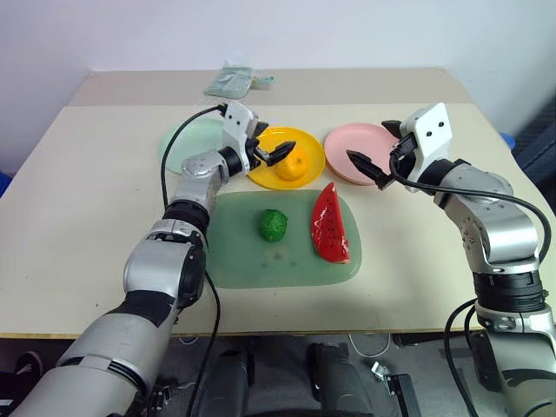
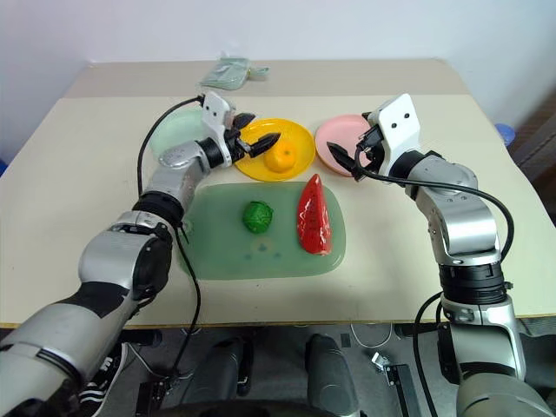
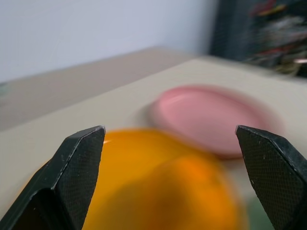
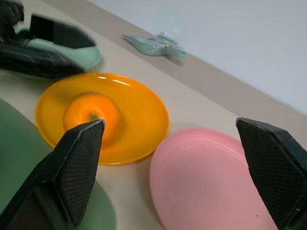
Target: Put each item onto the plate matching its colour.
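One of three placements looks done: the toy orange (image 1: pixel 296 165) sits on the yellow plate (image 1: pixel 308 142) at upper centre, and the left gripper (image 1: pixel 272 155) hangs just above it with its jaws spread, holding nothing. The bumpy dark-green ball (image 1: pixel 273 224) and the red watermelon wedge (image 1: pixel 331 223) lie on the green cutting mat (image 1: pixel 234 252) mid-frame. The mint plate (image 1: pixel 184 139) at upper left and the pink plate (image 1: pixel 347 143) (right of the yellow one) are bare. The right gripper (image 1: pixel 371 165), wide open and empty, hovers over the pink plate's near edge.
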{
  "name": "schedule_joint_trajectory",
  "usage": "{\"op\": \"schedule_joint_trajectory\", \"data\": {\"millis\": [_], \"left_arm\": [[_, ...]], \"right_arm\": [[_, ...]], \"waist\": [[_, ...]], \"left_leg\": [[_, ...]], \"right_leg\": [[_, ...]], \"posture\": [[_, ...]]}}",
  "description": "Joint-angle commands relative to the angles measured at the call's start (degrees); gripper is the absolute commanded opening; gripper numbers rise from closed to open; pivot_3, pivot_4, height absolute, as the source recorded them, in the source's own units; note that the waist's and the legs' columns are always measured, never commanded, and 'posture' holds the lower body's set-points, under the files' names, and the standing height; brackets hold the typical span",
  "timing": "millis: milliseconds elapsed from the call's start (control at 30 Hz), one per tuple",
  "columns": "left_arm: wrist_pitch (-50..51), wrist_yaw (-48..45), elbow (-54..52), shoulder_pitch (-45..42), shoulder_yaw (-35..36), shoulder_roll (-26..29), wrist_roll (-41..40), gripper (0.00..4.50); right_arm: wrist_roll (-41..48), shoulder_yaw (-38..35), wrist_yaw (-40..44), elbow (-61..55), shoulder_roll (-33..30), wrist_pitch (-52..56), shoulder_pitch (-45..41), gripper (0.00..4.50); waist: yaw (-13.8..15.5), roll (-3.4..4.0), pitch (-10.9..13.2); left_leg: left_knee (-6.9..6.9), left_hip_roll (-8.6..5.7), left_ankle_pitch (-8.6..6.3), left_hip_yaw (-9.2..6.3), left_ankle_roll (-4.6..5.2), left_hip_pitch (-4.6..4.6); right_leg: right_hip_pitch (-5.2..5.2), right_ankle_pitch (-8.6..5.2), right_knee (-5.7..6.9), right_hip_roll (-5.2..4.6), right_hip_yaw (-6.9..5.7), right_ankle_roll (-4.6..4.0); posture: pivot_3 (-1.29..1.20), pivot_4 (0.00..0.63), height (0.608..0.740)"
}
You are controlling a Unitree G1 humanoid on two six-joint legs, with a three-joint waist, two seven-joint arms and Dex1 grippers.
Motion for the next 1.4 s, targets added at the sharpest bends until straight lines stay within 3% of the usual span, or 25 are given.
{"op": "schedule_joint_trajectory", "data": {"millis": [33,167,267,367,667,967,1067,1167,1400], "left_arm": [[5.51,-15.90,-16.67,7.75,-2.83,5.44,-4.68,4.45],[18.07,-22.76,-32.96,16.21,-2.47,10.34,-12.97,4.45],[17.31,-24.69,-41.54,22.50,-5.34,12.38,-12.23,4.45],[6.18,-19.87,-38.58,24.60,-8.72,11.25,-4.40,4.45],[-5.70,-12.91,-32.89,25.21,-12.03,7.32,1.33,4.45],[-7.33,-12.20,-26.89,24.47,-14.74,6.64,3.59,4.45],[-7.75,-12.15,-26.43,24.89,-15.85,6.59,4.52,3.67],[-8.33,-10.40,-26.31,24.65,-16.53,6.57,5.79,2.27],[-4.78,-2.43,-25.79,19.49,-10.47,5.43,1.86,2.27]], "right_arm": [[2.32,-1.91,3.81,-2.26,-1.24,-2.17,-0.85,4.50],[8.95,-2.34,9.32,-8.16,-0.50,-0.58,0.74,4.50],[10.58,-1.51,12.08,-10.99,-1.31,-0.05,2.57,4.50],[10.61,-1.31,14.28,-11.96,-2.43,-0.60,4.29,4.50],[10.82,-0.48,13.41,-13.83,-1.63,0.22,4.84,4.50],[10.41,-0.59,12.51,-13.68,-2.09,0.14,5.13,4.50],[10.32,-0.56,12.34,-13.68,-2.11,0.07,5.15,4.50],[10.41,-0.60,12.28,-13.82,-2.25,0.18,5.28,4.50],[9.73,-0.66,11.80,-12.96,-2.11,-0.19,5.20,4.50]], "waist": [[-0.62,0.05,-0.02],[-1.27,0.06,0.00],[-0.99,0.06,0.00],[0.33,0.06,0.00],[0.44,0.06,-0.01],[0.40,0.06,-0.01],[0.41,0.06,-0.01],[0.44,0.06,-0.01],[0.45,0.06,-0.01]], "left_leg": [[-0.08,0.01,0.00,0.02,0.00,0.06],[-0.09,0.05,0.00,-0.03,0.00,0.08],[-0.05,0.06,0.00,-0.06,0.00,0.06],[0.08,0.04,0.00,-0.04,0.00,0.10],[0.17,0.03,0.00,-0.04,0.00,0.09],[0.17,0.03,0.00,-0.03,0.01,0.09],[0.16,0.03,0.00,-0.03,0.01,0.08],[0.17,0.03,0.00,-0.03,0.01,0.09],[0.18,0.03,0.00,-0.04,0.01,0.08]], "right_leg": [[0.00,0.00,0.01,0.01,0.04,-0.01],[0.00,-0.01,0.06,0.05,0.04,-0.02],[0.02,-0.01,0.06,0.02,0.03,-0.02],[0.11,-0.01,0.05,0.00,0.02,-0.01],[0.13,0.00,0.05,0.00,0.03,-0.01],[0.13,0.00,0.05,0.00,0.03,-0.01],[0.13,0.00,0.05,0.00,0.03,-0.01],[0.13,0.00,0.05,0.00,0.03,-0.01],[0.13,0.00,0.05,0.00,0.02,0.00]], "posture": [[0.00,0.150,0.740],[0.00,0.150,0.740],[0.00,0.150,0.740],[0.00,0.150,0.740],[0.00,0.150,0.740],[0.00,0.150,0.740],[0.00,0.150,0.740],[0.00,0.150,0.740],[0.00,0.150,0.740]]}}
